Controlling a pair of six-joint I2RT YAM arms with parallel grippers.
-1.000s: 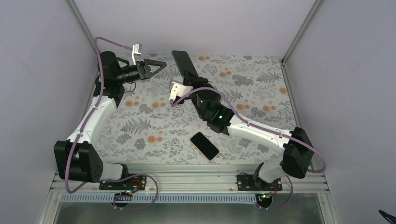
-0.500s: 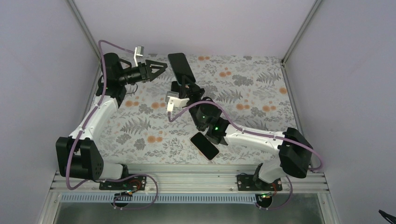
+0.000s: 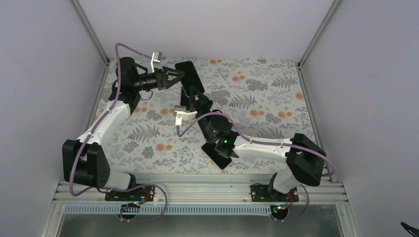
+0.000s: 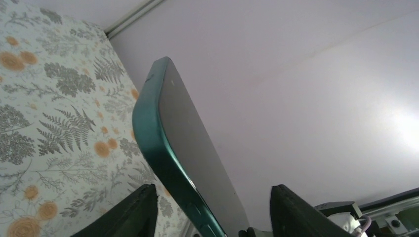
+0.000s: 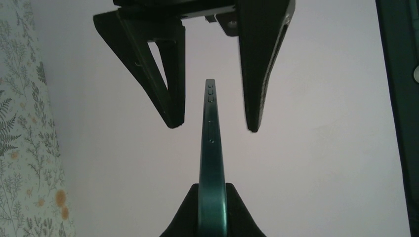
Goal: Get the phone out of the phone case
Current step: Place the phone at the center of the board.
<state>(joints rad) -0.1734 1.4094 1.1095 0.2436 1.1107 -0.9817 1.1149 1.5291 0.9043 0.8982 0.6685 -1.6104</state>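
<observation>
The extraction looked barely begun. The teal phone case (image 4: pixel 147 131) was held up in the air over the table, slightly left of centre, close to the far edge. A flat grey face sat flush inside its rim, and I took that face to be the phone (image 4: pixel 200 148), not yet freed from the case. What remained, by that reading, was the whole separation: prising a corner of the case off and drawing the phone clear. A dark slab (image 3: pixel 216 159) with a pale rim lay flat by the middle of the near edge, partly under the right arm (image 3: pixel 262 145). Whether it had any part in the job could not be told. The right arm ran low from its base at the near-right corner across toward the middle, then bent toward the far edge. The right gripper (image 3: pixel 196 98) was clamped on the lower end of the cased phone, presenting it edge-on with the side buttons showing. The left arm (image 3: pixel 104 123) rose along the left edge, and its forearm was levelled toward the right. The left gripper (image 3: pixel 179 76) was about half open and closing, with one finger on each side of the free upper end of the case. In the right wrist view neither finger touched the case.
</observation>
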